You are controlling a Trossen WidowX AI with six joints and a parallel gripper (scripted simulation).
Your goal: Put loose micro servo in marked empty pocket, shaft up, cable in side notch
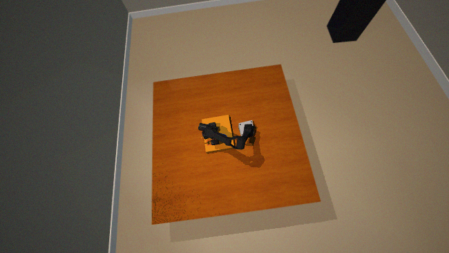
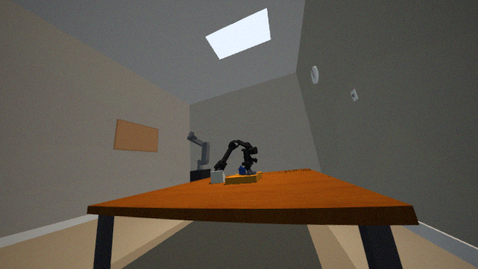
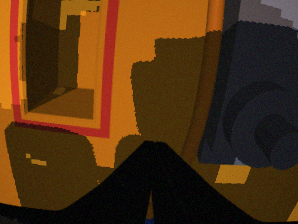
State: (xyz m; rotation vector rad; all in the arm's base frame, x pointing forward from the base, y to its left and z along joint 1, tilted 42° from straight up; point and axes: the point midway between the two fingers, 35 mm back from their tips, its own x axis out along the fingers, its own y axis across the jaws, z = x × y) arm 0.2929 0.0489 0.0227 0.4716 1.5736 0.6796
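Observation:
The orange deck (image 1: 221,119) (image 2: 240,180) (image 3: 150,20) lies under the arm. In the wrist view its pocket (image 3: 77,105), outlined by a red line (image 3: 106,95), is at the upper left and looks empty, partly in shadow. My gripper (image 3: 153,151) is shut with its tips together and nothing visible between them, below and right of the pocket. A dark blue body (image 3: 240,55) with a round boss and shaft is at the right; it looks like a servo, but I cannot tell whether it is the loose one. A blue part (image 2: 242,170) stands on the deck beside the gripper.
A raised orange-brown strip (image 3: 212,55) runs between the pocket and the dark body. A pale base block (image 1: 242,127) (image 2: 218,178) stands beside the deck. The arm (image 1: 221,137) (image 2: 230,148) reaches over the deck and hides part of it from above.

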